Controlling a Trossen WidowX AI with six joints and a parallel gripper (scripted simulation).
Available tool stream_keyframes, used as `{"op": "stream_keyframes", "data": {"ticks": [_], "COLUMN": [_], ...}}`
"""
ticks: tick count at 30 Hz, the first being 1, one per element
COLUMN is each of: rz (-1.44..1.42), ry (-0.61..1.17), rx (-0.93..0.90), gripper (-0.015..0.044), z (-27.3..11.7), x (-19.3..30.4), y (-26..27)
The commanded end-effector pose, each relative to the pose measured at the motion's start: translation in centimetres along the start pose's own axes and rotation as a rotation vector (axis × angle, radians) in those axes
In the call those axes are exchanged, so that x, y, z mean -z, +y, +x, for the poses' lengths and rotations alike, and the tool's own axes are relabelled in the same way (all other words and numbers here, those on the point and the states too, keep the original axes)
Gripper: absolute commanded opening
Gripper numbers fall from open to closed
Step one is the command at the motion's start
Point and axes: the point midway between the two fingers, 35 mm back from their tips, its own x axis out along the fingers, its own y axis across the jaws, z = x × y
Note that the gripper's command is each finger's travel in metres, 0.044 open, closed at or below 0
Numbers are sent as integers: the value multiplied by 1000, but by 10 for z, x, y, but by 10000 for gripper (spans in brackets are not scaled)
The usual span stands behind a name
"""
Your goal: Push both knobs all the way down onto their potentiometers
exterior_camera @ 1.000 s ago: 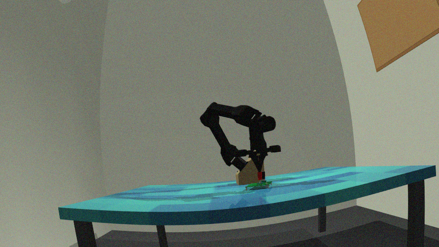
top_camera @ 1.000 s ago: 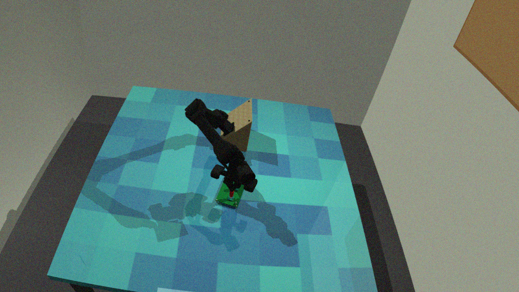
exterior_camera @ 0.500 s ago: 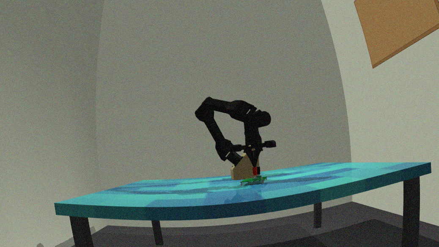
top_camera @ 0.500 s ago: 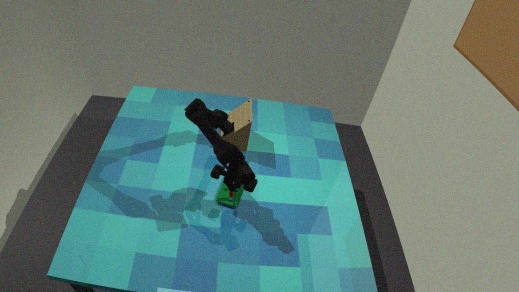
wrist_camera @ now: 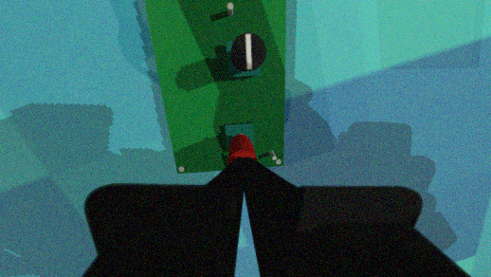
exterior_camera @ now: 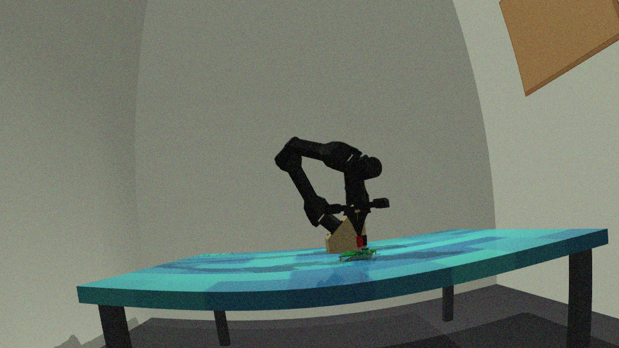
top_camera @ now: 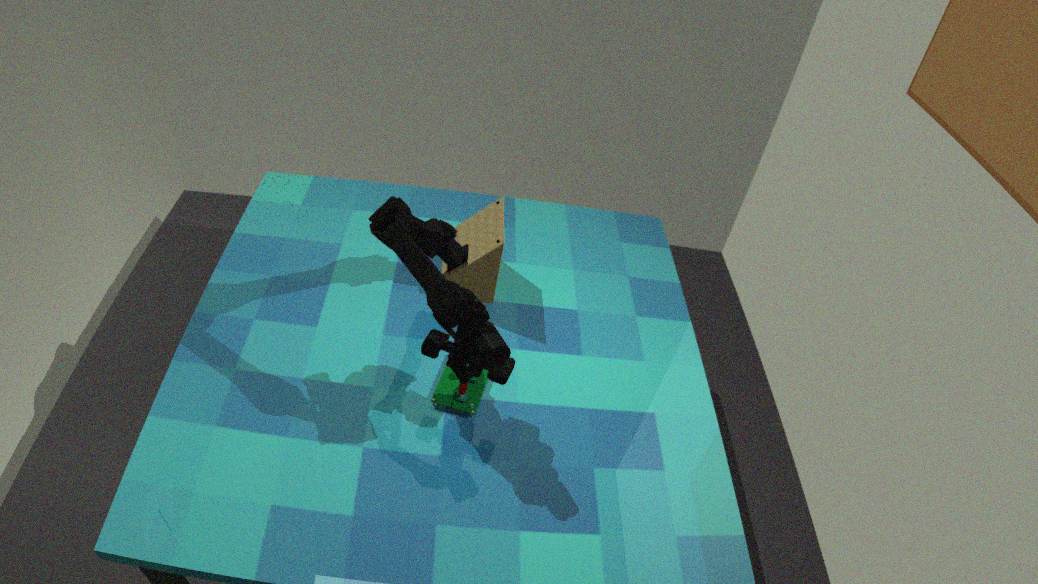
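The green circuit board [top_camera: 444,396] [exterior_camera: 349,254] [wrist_camera: 190,119] stands on short legs. The red knob [top_camera: 463,388] [exterior_camera: 359,241] [wrist_camera: 242,146] is upright over the teal potentiometer [wrist_camera: 239,128] near the board's end. It stands well above the board in the exterior view. My gripper [exterior_camera: 359,233] [wrist_camera: 243,164] is shut with nothing between its fingers. Its tips are right above the red knob and hide part of its top; whether they touch it I cannot tell. The black knob [exterior_camera: 364,240] [wrist_camera: 259,52] with a white line stands over the other potentiometer, farther along the board. The arm hides it in the top view.
A tan wedge-shaped block [top_camera: 484,236] [exterior_camera: 340,242] stands on the blue patterned table [top_camera: 304,472] [exterior_camera: 173,283] behind the board, close to the arm's base. Small pale-tipped posts [wrist_camera: 230,7] [wrist_camera: 181,169] stick up from the board. Shadows of the arm cross the board and table.
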Motion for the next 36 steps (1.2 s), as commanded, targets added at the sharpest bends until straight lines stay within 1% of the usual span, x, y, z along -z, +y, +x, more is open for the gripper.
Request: {"op": "stream_keyframes", "data": {"ticks": [1,36], "rz": [6,6], "ry": [-5,-5], "rx": [-4,-4], "gripper": [0,0], "z": [6,13], "x": [1,1], "y": [1,1]}}
